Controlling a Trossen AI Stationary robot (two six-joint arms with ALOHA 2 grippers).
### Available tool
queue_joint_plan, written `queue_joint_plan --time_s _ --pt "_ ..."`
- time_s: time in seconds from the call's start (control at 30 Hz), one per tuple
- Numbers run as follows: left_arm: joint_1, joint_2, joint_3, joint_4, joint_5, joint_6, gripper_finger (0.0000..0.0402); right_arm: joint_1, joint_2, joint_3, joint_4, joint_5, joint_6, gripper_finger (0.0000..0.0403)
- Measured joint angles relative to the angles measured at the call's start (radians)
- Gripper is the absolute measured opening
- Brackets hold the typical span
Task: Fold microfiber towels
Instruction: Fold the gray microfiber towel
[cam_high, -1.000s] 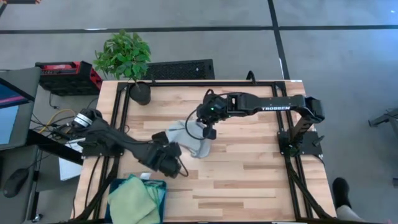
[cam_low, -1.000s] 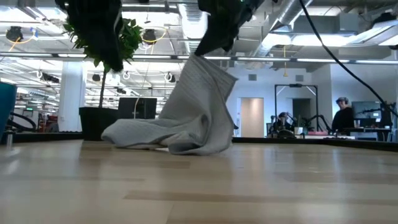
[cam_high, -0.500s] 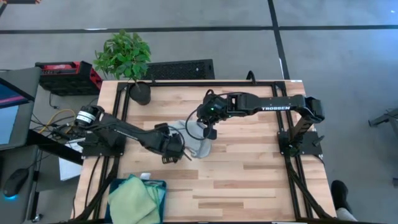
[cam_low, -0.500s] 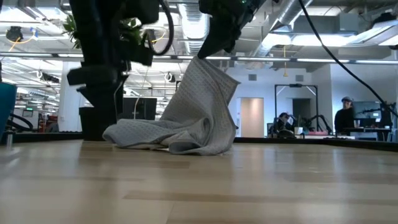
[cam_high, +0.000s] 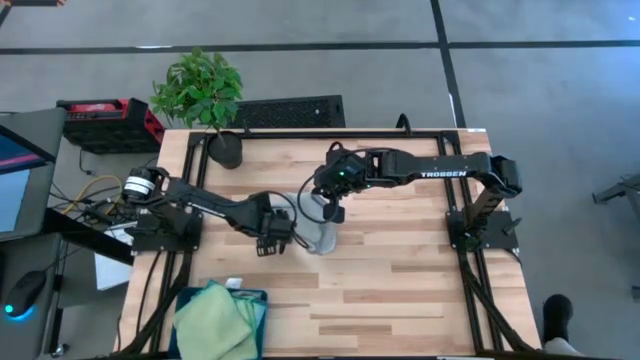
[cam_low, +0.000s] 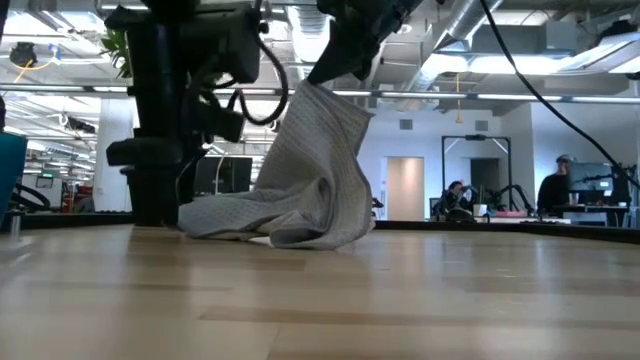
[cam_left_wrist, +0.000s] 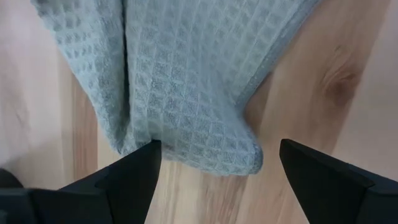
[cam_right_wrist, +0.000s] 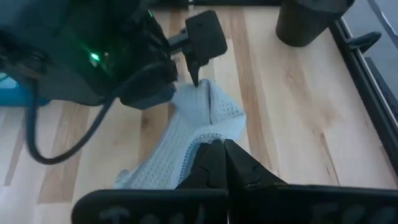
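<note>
Waffle-textured pale grey towel (cam_left_wrist: 186, 93) fills the left wrist view, unlike overhead; its corner lies on the desk (cam_high: 400, 270) between the spread left tool (cam_left_wrist: 214, 165). The right tool (cam_right_wrist: 222, 149) pinches it aloft.

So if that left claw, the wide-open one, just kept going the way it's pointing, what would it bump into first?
Most likely the pale grey waffle-weave microfiber towel: the left gripper points down at its corner lying on the light wooden table, fingers open on either side. How far above it the gripper is remains unclear.
</note>
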Motion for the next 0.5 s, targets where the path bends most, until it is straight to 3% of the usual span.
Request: queue_joint_plan --time_s 0.17,0.5 --pt "0.004 0.000 -0.035 0.008 -0.022 -0.025 0.0320 0.000 0.000 0.000 0.008 0.000 0.000 0.0002" --pt "0.006 0.000 -0.035 -0.002 -0.259 -0.035 0.0320 0.000 0.000 0.000 0.008 0.000 0.000 0.0002"
